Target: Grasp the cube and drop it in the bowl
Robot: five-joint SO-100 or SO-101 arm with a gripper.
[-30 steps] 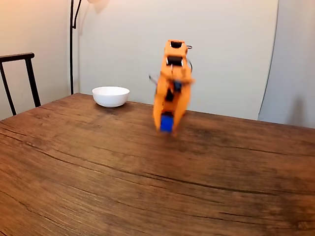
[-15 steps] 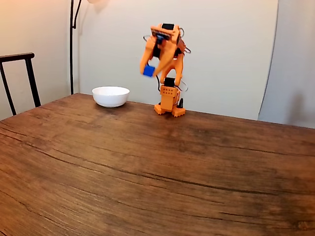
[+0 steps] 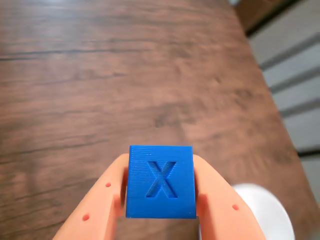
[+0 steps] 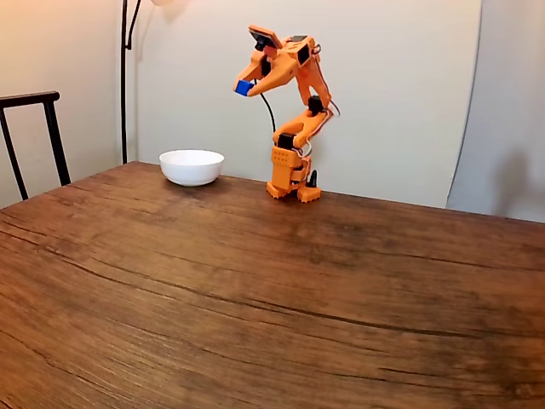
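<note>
Gripper point(image 3: 160, 200) clamps blue cube point(image 3: 161, 182), raised above table point(image 4: 255, 290).
Fixed view: bowl point(image 4: 192, 166) at cube's 7 o'clock, well apart.

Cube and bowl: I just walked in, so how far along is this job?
Done: the grasp. The gripper is shut on the cube, its jaws pressing both sides, lifted high above the table. In hand: carrying it toward the bowl, which sits lower and to the left in the fixed view. Left: getting over the bowl and dropping it.
</note>
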